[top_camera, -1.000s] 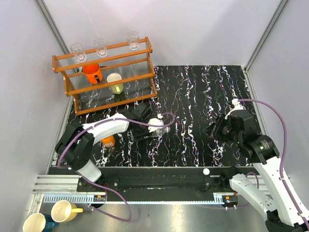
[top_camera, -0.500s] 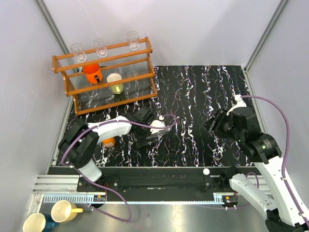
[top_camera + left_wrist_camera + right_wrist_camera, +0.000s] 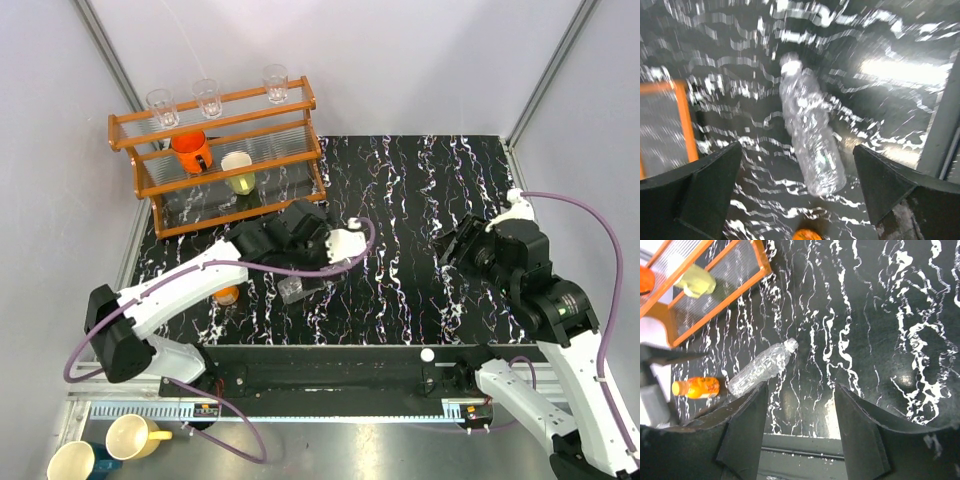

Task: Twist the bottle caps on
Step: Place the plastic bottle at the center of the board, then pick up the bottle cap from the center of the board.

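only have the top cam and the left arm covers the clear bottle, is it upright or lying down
observer: lying on its side; the right wrist view shows the whole clear bottle flat on the table.
operator: is the left gripper on it
observer: no, the left wrist view shows the left gripper open above the bottle, not touching it.
operator: and the orange one
observer: the orange bottle is standing upright, near the clear one's base; touching or not, i cannot tell.
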{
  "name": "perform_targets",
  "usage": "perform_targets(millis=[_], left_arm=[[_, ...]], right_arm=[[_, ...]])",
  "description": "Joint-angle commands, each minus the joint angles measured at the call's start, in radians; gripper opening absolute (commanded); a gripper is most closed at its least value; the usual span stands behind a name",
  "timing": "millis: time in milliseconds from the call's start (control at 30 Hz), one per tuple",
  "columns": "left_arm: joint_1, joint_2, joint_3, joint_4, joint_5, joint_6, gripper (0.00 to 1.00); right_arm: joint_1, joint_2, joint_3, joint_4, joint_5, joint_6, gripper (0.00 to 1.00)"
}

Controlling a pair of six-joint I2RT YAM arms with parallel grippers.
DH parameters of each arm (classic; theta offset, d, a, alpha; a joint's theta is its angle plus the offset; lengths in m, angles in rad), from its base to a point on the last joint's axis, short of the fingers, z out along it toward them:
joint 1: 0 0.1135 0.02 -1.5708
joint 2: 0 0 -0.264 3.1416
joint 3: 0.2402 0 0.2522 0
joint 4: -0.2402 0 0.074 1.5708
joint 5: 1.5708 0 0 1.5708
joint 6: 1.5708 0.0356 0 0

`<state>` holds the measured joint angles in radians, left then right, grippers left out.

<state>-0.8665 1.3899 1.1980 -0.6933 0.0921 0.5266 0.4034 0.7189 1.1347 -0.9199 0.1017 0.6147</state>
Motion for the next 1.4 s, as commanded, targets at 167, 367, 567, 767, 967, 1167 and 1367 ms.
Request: perform_targets(millis=[167, 367, 567, 767, 967, 1167, 1367], left_arm=[[-0.215, -0.07, -0.026, -0.085, 0.222, 0.467, 0.99], [-0.293, -0.023, -0.1, 0.097, 0.305, 0.684, 0.99], [-0.365, 0.217, -0.009, 0.349, 0.356, 0.665, 0.99], [-0.368, 0.428, 0.103, 0.396, 0.463, 0.812, 0.91], [-0.368, 0.572, 0.259, 0.223, 0.557, 1.001, 0.81], [-0.367, 0.623, 0.29, 0.112, 0.635, 1.164, 0.78], [-0.374, 0.664, 0.288, 0.066, 0.696, 1.28, 0.72]], right_arm=[[0.003, 0.102, 0.226, -0.031, 0.361, -0.044, 0.53], [0.002, 0.077, 0.197, 0.0, 0.461, -0.047, 0.64], [-0.003, 0.057, 0.172, 0.012, 0.504, -0.078, 0.65], [-0.003, 0.028, 0.152, 0.035, 0.512, -0.104, 0.63], [-0.003, -0.01, 0.097, 0.052, 0.52, -0.115, 0.63], [-0.003, -0.01, 0.077, 0.072, 0.506, -0.122, 0.64], [-0.003, -0.004, 0.043, 0.101, 0.486, -0.116, 0.64]])
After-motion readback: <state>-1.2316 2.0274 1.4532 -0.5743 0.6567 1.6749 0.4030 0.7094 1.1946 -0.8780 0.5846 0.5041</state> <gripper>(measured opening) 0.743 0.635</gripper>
